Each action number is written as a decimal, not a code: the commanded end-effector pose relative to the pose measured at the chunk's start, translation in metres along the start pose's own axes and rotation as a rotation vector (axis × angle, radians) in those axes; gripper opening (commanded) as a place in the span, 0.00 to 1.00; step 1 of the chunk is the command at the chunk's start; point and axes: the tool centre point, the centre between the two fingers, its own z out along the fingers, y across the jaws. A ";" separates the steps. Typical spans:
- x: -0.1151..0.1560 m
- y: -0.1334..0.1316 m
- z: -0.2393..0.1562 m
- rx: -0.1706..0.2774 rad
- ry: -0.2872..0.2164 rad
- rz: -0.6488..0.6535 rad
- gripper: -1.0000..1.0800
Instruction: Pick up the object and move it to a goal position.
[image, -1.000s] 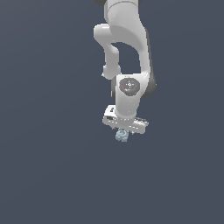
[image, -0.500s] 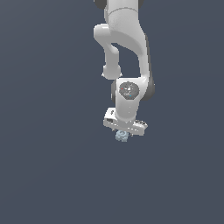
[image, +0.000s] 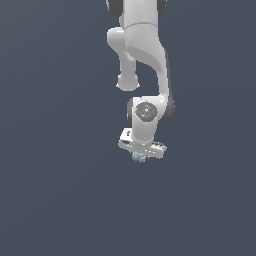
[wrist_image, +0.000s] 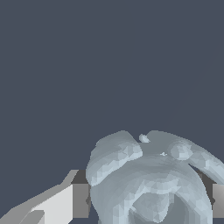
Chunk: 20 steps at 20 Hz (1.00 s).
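Exterior and wrist views. My gripper (image: 139, 156) points down from the arm (image: 145, 55), its fingers (wrist_image: 65, 203) narrowed on either side of the lump (wrist_image: 151, 183), which fills the gap between them and appears held. In the exterior view only a small pale part of the lump shows beneath the gripper body. No goal marker is visible. Risk: the lump's knobbly surface gives the pads uneven contact, so a quick swing or tilt could let it rotate and slip out.

open room all round gripper (image: 139, 156), nothing in the way
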 end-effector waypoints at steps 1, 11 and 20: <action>0.001 0.000 0.001 0.000 0.001 0.000 0.00; 0.000 0.000 0.000 0.000 0.001 0.000 0.00; -0.006 0.000 -0.024 0.000 0.001 0.000 0.00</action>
